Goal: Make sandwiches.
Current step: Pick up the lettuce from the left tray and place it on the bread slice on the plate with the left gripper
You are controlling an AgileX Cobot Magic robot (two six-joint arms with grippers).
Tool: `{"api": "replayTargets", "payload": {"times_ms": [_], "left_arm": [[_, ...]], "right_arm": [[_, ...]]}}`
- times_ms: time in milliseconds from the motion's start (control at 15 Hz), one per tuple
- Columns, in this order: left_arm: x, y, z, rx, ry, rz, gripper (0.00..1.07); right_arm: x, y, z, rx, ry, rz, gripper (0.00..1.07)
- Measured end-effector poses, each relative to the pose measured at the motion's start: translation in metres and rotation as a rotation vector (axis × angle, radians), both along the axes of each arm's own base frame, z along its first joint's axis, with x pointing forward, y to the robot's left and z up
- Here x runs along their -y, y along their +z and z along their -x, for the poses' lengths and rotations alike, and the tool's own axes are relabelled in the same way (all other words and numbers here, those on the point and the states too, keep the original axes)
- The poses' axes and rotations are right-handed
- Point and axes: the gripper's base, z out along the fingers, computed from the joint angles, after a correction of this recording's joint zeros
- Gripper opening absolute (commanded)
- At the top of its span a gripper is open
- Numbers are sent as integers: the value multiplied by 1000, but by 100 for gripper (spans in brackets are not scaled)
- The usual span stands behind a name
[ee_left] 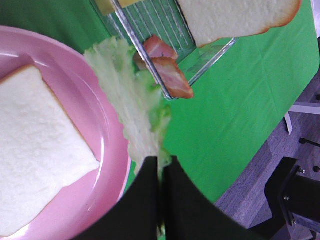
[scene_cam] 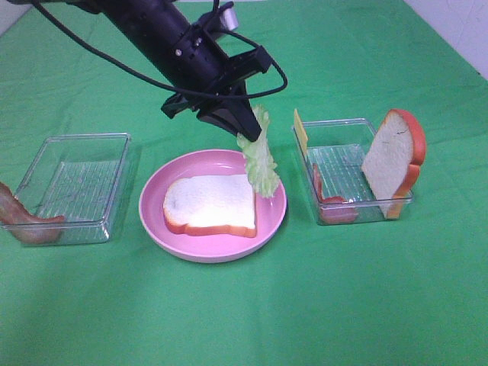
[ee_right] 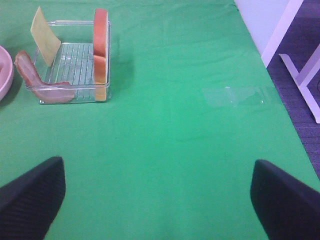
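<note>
Lettuce leaf (scene_cam: 258, 156), pinched in the left tool (scene_cam: 248, 133), hangs at 2 o'clock over the plate (scene_cam: 160, 229) — released here, it may miss the bread (scene_cam: 210, 202).

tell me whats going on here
The left gripper is shut on a lettuce leaf, which hangs over the right rim of the plate, beside the bread slice lying flat there. The second slice stands upright in the right tray with the cheese and a bacon strip. A second bacon strip sits at the left tray's near corner. The right gripper is open over bare cloth, holding nothing.
</note>
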Motion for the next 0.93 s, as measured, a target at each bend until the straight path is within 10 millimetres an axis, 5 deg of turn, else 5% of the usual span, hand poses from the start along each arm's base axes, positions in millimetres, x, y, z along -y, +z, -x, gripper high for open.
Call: {"api": "replayTargets", "payload": {"times_ms": [200,933], "left_arm": [[5,-19,-1,-27,-7,-16,0],[-8,-37,-6,41,-56,-203,0]], "right_arm": [[0,0,0,0,0,0,97],[0,0,0,0,0,0,97]]}}
